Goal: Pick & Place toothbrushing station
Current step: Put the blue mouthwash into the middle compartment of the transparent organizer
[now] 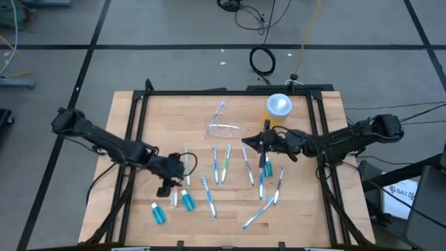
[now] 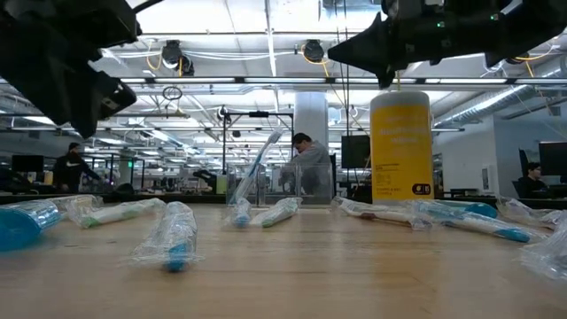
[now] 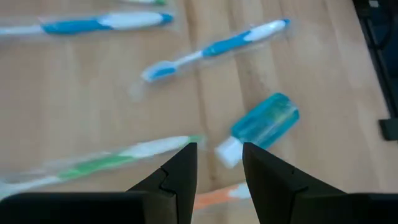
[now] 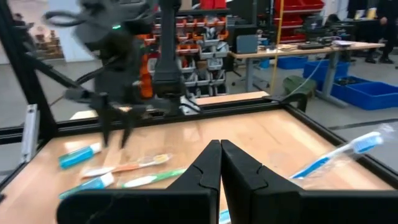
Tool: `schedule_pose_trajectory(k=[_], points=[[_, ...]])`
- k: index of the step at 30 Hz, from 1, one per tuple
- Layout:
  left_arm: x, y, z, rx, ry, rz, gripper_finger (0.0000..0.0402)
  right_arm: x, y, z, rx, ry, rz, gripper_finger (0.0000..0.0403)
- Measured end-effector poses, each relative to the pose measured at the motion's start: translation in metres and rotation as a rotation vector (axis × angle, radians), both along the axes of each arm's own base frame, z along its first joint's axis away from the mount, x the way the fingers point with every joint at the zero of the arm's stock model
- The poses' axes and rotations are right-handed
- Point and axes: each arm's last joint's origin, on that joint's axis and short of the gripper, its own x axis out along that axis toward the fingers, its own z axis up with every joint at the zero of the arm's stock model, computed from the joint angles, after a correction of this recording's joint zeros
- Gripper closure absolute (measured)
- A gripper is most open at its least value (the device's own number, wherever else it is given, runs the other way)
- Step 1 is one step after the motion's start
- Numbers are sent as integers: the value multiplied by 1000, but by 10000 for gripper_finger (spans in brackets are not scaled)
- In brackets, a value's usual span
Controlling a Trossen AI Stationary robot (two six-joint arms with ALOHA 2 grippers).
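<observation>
Clear toothbrushing station [image 1: 224, 128] at upper centre of the high view, on the table [image 1: 132, 118] left of the yellow jar [image 1: 278, 109], one brush leaning in it, apart from both tools and evidently awaiting more brushes. Left tool [image 1: 167, 183] at lower left, fingers apart above wrapped toothbrushes [image 1: 221, 164] and a blue tube [image 3: 264, 120], seemingly lining up a grasp. Right tool [image 1: 248, 141] right of centre, just below the jar, fingers pressed together on nothing, likely idle.

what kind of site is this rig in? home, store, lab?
Most likely an industrial lab or workshop floor: bare ceiling ducts and strip lights, rows of workbenches with monitors, parts bins on shelving and blue crates behind the wooden table.
</observation>
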Motion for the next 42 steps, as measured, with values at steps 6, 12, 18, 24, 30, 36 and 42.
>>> schedule_pose_trajectory(k=[6,12,18,24,30,36,42], points=[[10,-20,-16,-26,20,-20,251,0,-12,1,21,-17,-48,399],[18,-32,-42,21,78,-74,195,0,-22,4,66,-52,-88,399],[18,-34,-57,77,143,-110,164,-1,-27,7,66,-83,-104,399],[18,-34,-61,120,141,-172,162,-1,-27,8,53,-91,-104,399],[19,-34,-62,114,144,-181,194,-1,-27,7,51,-83,-104,399],[21,-27,-63,127,160,-97,205,-1,-27,7,51,-83,-104,399],[18,-25,-63,180,167,-176,183,-1,-27,7,51,-83,-104,399]])
